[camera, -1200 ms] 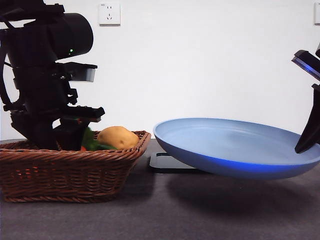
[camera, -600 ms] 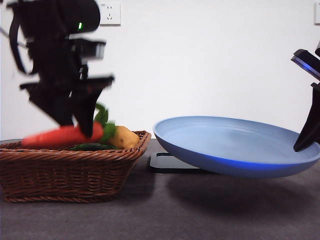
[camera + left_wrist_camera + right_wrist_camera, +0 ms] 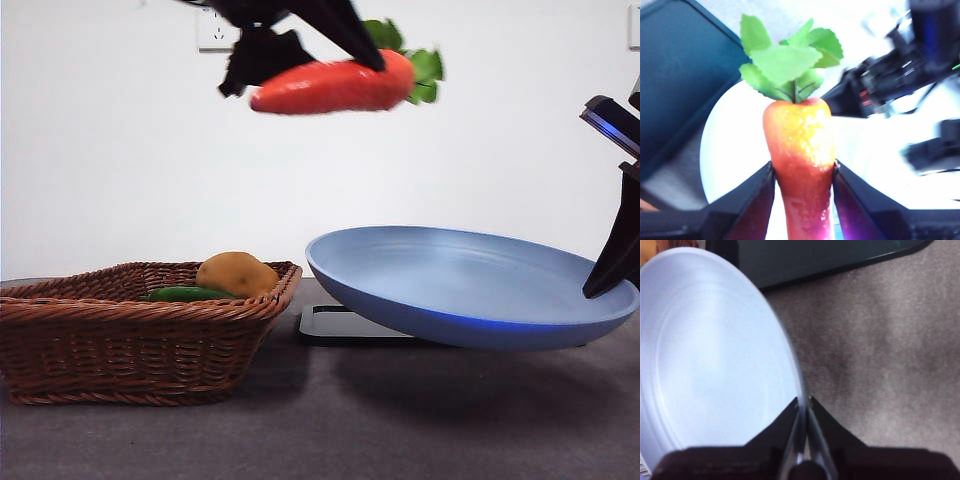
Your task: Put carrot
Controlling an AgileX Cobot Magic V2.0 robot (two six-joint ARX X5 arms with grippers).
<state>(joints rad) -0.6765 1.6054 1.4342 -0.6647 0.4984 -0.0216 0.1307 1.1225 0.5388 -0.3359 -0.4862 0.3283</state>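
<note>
My left gripper is shut on the carrot, glossy orange-red with green leaves, and holds it level high in the air, between the basket and the plate's near rim. In the left wrist view the carrot sits between the two jaws of that gripper, leaves pointing away, with the pale plate below. My right gripper is shut on the rim of the blue plate and holds the plate tilted a little above the table, at the right in the front view.
A woven basket stands at the left with a yellow-brown potato and a slim dark-green vegetable in it. A flat black pad lies behind, under the plate's left rim. The tabletop is dark grey.
My left gripper has lifted the carrot out of the basket, up and to the right, to well above the table. The plate and right gripper have hardly moved.
</note>
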